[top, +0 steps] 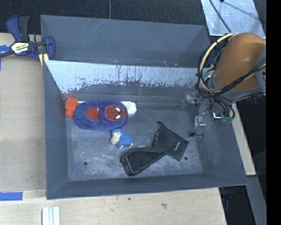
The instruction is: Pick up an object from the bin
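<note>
Judged from how things lie, the pick is hardly begun: every object rests on the floor of the grey metal bin [131, 187], nothing is raised, and the approach, the grasp and the lift are all left to do. Nearest the front lies a flat black fabric piece with a rounded padded end and a darker folded flap [152, 153]. This is the likeliest thing for the task, since it lies closest to the gripper. Its long axis runs on a diagonal, with the rounded end pointing to the near left and the flap end pointing to the far right, toward the arm. Just behind its left part sits a small blue and cream toy figure [121, 138], close to it but seemingly apart. Further back and to the right, the two-finger gripper [195, 131] hangs low by the right wall, just beside the flap end. Nothing shows in its grasp, and I cannot tell whether it is spread or closed. Further back still, to the left, lies a blue plush slipper with red faces [100, 114]. A small white object [129, 108] touches its right end, and an orange block [71, 106] sits at its left end.
</note>
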Tool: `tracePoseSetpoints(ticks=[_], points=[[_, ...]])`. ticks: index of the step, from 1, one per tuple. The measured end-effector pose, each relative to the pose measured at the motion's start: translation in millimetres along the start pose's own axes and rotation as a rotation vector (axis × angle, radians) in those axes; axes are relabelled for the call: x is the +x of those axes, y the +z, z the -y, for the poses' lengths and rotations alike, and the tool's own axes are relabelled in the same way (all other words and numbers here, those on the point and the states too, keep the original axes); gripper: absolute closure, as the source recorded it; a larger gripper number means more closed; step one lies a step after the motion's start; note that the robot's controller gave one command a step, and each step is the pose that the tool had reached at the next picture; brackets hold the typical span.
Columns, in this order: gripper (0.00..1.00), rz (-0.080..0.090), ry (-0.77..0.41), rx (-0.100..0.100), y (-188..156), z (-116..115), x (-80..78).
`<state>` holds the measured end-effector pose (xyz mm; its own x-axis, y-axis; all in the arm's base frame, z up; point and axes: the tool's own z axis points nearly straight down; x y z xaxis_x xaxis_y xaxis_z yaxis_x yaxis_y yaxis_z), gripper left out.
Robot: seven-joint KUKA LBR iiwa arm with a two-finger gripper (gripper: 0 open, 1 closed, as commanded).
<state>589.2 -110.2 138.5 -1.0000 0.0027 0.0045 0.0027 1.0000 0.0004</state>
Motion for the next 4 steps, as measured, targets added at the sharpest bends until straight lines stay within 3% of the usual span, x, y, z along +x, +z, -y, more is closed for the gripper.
tracePoseSetpoints(ticks=[1, 2, 3, 4], points=[[0.0, 0.003, -0.459, -0.002, 70.4, -73.8, 26.2], [1.0, 0.009, -0.456, 0.002, 67.6, -71.4, 24.1], [1.0, 0.017, -0.49, 0.004, -32.3, -86.4, 21.6], [1.0, 0.018, -0.504, 0.006, -144.5, -57.2, 10.5]])
